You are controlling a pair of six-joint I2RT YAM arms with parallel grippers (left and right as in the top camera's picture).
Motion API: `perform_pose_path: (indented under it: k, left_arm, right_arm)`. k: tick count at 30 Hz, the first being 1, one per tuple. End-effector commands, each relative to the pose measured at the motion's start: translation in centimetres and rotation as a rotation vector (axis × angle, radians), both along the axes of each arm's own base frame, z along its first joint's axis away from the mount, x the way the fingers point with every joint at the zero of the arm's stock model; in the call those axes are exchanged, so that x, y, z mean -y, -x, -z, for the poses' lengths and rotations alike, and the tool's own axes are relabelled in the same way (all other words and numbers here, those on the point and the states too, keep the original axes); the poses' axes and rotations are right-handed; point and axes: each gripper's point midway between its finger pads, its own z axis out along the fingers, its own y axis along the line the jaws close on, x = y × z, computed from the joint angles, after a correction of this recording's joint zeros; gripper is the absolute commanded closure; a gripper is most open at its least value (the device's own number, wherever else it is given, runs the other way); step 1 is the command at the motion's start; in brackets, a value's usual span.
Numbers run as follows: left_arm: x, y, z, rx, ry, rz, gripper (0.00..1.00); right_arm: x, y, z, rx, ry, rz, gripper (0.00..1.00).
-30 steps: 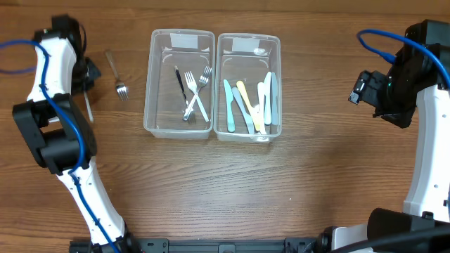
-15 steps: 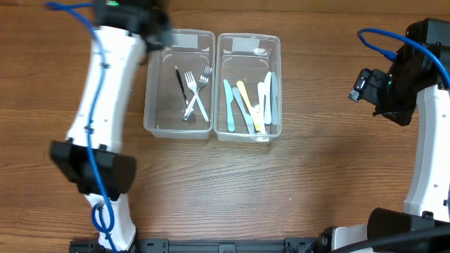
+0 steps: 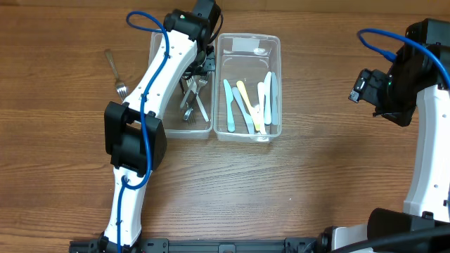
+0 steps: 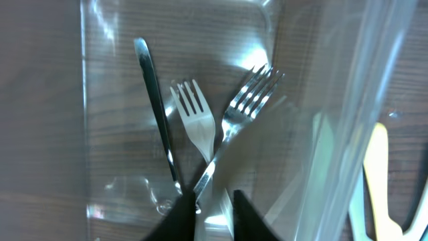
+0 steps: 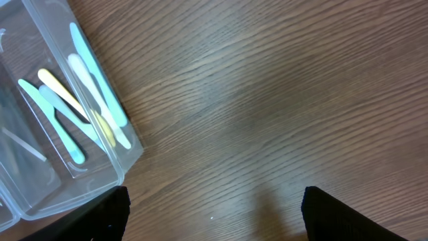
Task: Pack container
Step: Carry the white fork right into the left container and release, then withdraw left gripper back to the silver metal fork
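Two clear containers stand side by side. The left container [image 3: 148, 105] holds metal forks [image 3: 194, 104]; the wrist view shows two crossed forks [image 4: 195, 117] and a dark slim handle [image 4: 152, 94]. The right container [image 3: 276, 91] holds several pastel plastic knives [image 3: 246, 105]. My left gripper [image 3: 200, 70] hangs low inside the left container. Its jaws are parted by a narrow gap [image 4: 214, 214] with a pale strip in it; whether they touch it is unclear. My right gripper [image 5: 214, 214] hovers wide open over bare wood, right of the containers. One metal fork [image 3: 114, 70] lies on the table, left of the containers.
The left arm's white links [image 3: 151, 91] stretch diagonally over the left container's near-left side. The right container's corner [image 5: 114, 171] sits just left of the right gripper. A blue cable [image 3: 383, 46] loops by the right arm.
The left arm has swung from the table's far left across to the left container, and its jaws have parted slightly. The right arm has not moved.
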Motion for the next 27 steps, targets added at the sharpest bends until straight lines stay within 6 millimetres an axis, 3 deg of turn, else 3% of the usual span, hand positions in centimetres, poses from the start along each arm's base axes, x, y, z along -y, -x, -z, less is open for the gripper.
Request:
perform_pose_path:
  k: [1, 4, 7, 8, 10, 15, 17, 19, 22, 24, 27]
  left_arm:
    - [0.1, -0.1, -0.9, 0.017, 0.02, -0.005, 0.53]
    - [0.0, 0.0, -1.8, 0.03, 0.021, 0.006, 0.46]
    - [-0.4, -0.3, -5.0, 0.102, 0.014, 0.015, 0.37]
    - [-0.8, -0.5, -6.7, 0.145, 0.005, 0.009, 0.3]
    - [-2.4, -0.8, -11.2, 0.253, -0.027, -0.024, 0.0]
    - [-8.4, -0.1, -19.6, 0.445, -0.034, -0.182, 0.0]
    - [-11.4, 0.3, -20.8, 0.462, -0.02, -0.269, 0.0]
    - [-14.6, 0.5, -20.6, 0.447, -0.008, -0.372, 0.0]
    - [-19.1, 0.6, -18.1, 0.368, -0.005, -0.515, 0.0]
    - [-21.9, 0.3, -14.8, 0.274, 0.007, -0.594, 0.0]
    - [-23.5, -0.4, -10.6, 0.171, 0.025, -0.618, 0.0]
  right_arm:
    - [0.0, 0.0, -0.4, 0.016, 0.0, 0.0, 0.15]
    - [0.0, 0.0, -0.4, 0.015, 0.0, 0.0, 0.15]
    - [0.0, 0.0, -0.4, 0.016, 0.0, 0.0, 0.15]
    - [0.0, 0.0, -0.4, 0.016, 0.0, -0.001, 0.15]
    - [0.0, 0.0, -0.4, 0.016, 0.0, -0.001, 0.15]
    - [0.0, 0.0, -0.4, 0.019, 0.001, 0.0, 0.15]
    - [0.0, 0.0, -0.4, 0.019, 0.001, 0.0, 0.15]
    - [0.0, -0.1, -0.4, 0.021, 0.002, 0.0, 0.14]
    - [0.0, -0.1, -0.4, 0.023, 0.002, 0.0, 0.14]
    - [0.0, -0.1, -0.4, 0.023, 0.002, 0.0, 0.14]
    - [0.0, -0.1, -0.4, 0.023, 0.002, 0.0, 0.14]
